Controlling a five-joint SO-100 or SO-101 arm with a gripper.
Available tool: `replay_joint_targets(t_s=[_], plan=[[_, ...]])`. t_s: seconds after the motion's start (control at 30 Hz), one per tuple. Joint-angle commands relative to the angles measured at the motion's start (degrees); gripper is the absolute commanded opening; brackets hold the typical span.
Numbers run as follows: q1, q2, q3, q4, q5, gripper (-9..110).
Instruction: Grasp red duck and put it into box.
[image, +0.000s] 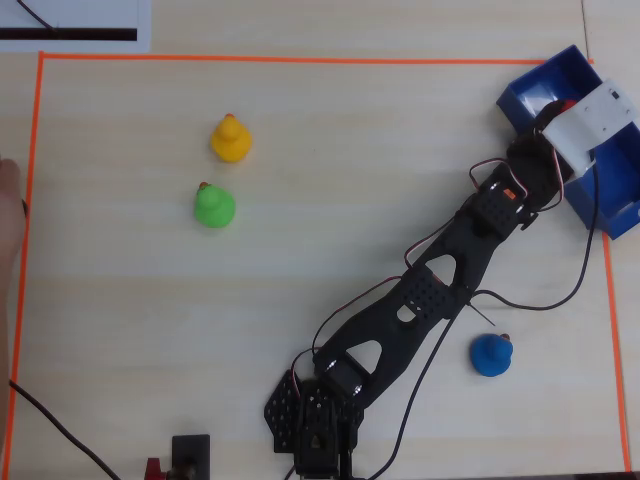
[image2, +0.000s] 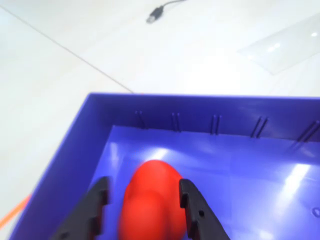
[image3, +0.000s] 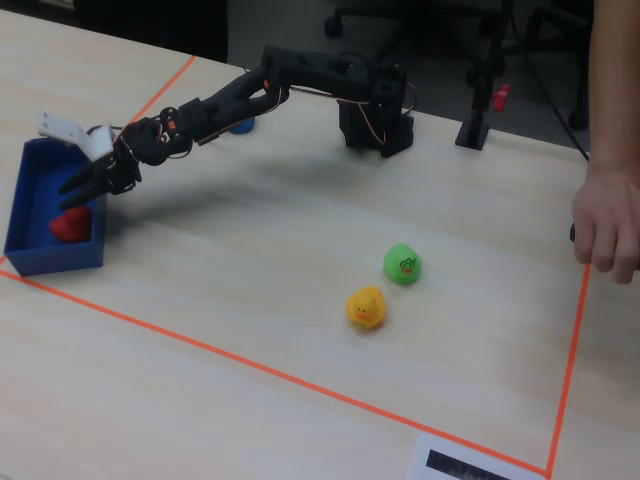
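Between the spread fingers of the hand (image2: 142, 210), which hangs over the box (image2: 200, 112) at the worktop's edge, the red duck (image2: 150, 205) lies on the box floor, apparently released there, since neither finger presses it.

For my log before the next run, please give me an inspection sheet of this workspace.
Surface: pale wooden table, orange tape border.
Job's things: glossy red toy duck inside the dark blue low-walled box.
Clutter: yellow toy duck, green toy duck, small blue toy duck.
End effector: fingers either side of the red duck; grip opening.
Cables: black wires along the arm.
Surroundings: person's hand at the table edge.
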Motion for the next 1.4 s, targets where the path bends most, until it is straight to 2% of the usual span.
replay_joint_targets(t_s=[0.0, 0.17, 0.27, 0.43, 0.6, 0.67, 0.8, 0.9, 1.03, 1.2, 1.37], plan=[[0.7, 2.3, -4.5, 1.0, 0.9, 28], [0.8, 4.1, -4.6, 1.8, 3.4, 26], [0.9, 6.9, -5.1, 4.5, 6.9, 19], [0.9, 16.1, -6.9, 20.0, 14.8, 0], [-0.5, 30.3, -2.3, 37.3, 20.0, 0], [-1.6, 38.1, 5.2, 47.7, 16.2, 0], [-3.3, 53.7, 30.7, 65.4, 0.5, 0], [-3.5, 64.2, 49.7, 68.6, -7.0, 0], [-4.3, 76.9, 65.2, 75.0, -14.4, 0], [-7.2, 92.4, 76.2, 83.7, -18.5, 0], [-14.4, 110.2, 85.2, 91.2, -20.2, 0]])
